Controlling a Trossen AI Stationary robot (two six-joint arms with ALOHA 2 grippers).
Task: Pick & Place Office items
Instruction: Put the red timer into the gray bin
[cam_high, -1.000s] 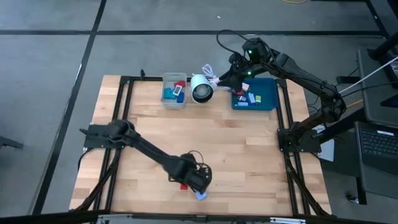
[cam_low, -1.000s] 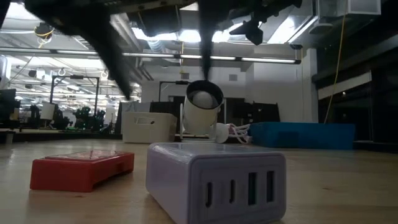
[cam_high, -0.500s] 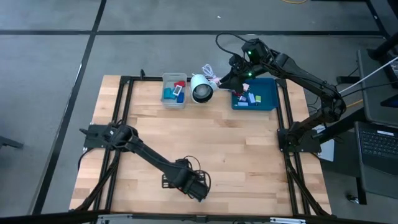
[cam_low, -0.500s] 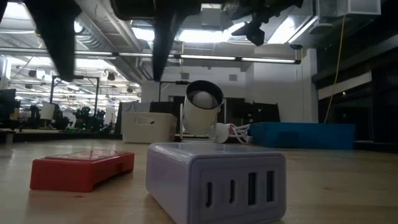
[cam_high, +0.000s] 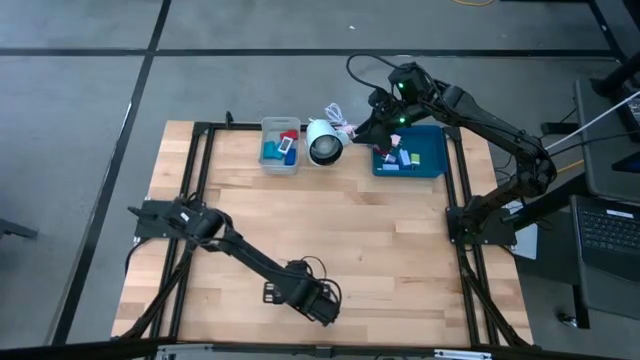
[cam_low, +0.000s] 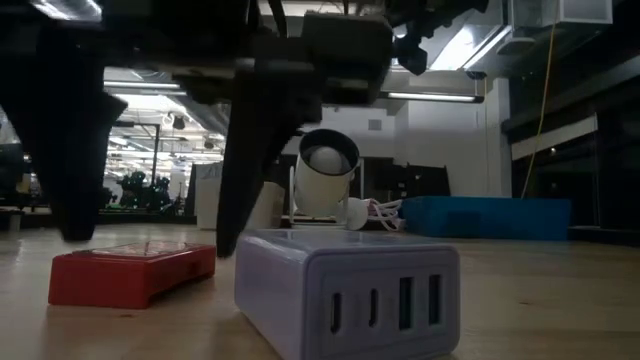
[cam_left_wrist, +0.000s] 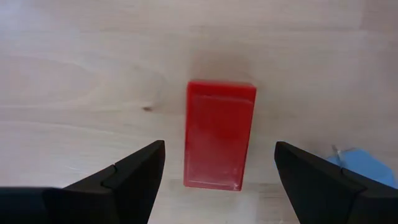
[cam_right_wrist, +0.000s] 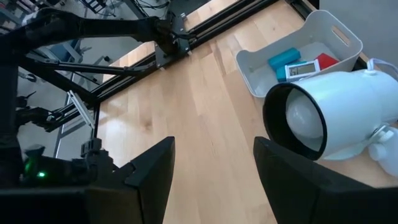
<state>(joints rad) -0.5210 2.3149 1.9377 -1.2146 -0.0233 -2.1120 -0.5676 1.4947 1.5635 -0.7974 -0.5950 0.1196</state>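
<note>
A red rectangular block (cam_left_wrist: 219, 134) lies flat on the wood table, and it also shows in the low view (cam_low: 130, 270). A pale lavender-blue block with a row of ports (cam_low: 345, 290) lies beside it, and its corner (cam_left_wrist: 365, 169) is in the left wrist view. My left gripper (cam_left_wrist: 219, 149) hangs open over the red block near the table's near edge (cam_high: 318, 303), one finger on each long side, touching neither. My right gripper (cam_right_wrist: 213, 142) is open and holds nothing, up by the far edge (cam_high: 372, 128) between the white round object and the blue tray.
A grey bin (cam_high: 266, 128) at the far edge holds blue, red and white pieces. A white round black-faced object (cam_high: 324, 146) with a cord lies next to it. The blue tray (cam_high: 432, 152) holds several small pieces. Bare wood lies across the table's middle.
My left gripper has moved toward the table's near edge and come down over the red block. Its fingers now reach to the block's level in the low view. It now covers the red and pale blue blocks in the high view. The blocks have not moved.
</note>
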